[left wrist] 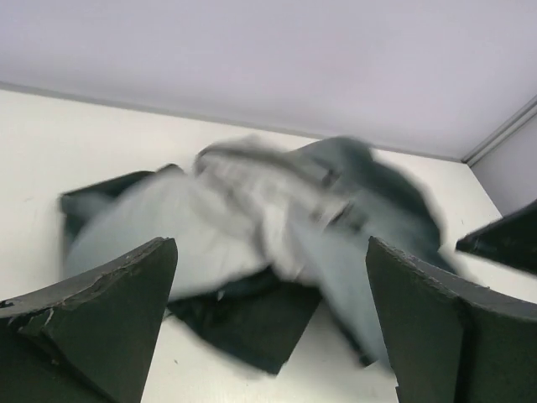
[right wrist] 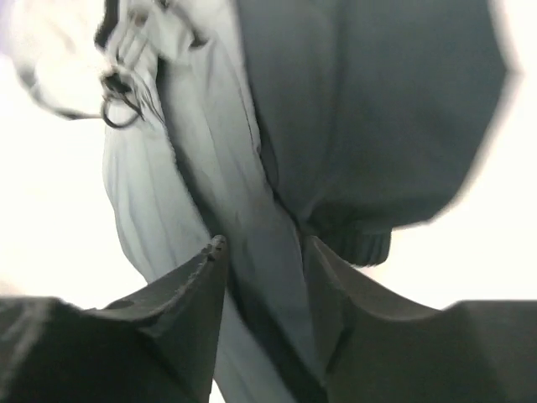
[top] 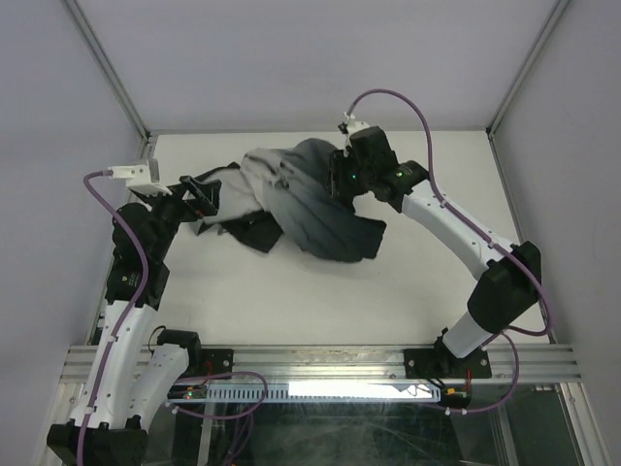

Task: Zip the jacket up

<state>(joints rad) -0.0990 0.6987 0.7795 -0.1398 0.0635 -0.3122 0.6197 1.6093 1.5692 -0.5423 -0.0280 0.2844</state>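
The jacket lies bunched at the back middle of the white table, light grey on the left and dark teal-black on the right. My right gripper is partly open and opening above the jacket, and holds nothing; the jacket lies beyond its fingers. A ribbed dark cuff shows below. My left gripper is open and empty at the jacket's left edge; in the left wrist view the jacket lies blurred ahead of its spread fingers. The zipper line is not clearly visible.
White table with grey walls on three sides and a metal rail along the near edge. Purple cables loop from both arms. A metal ring and cord hang from the grey fabric.
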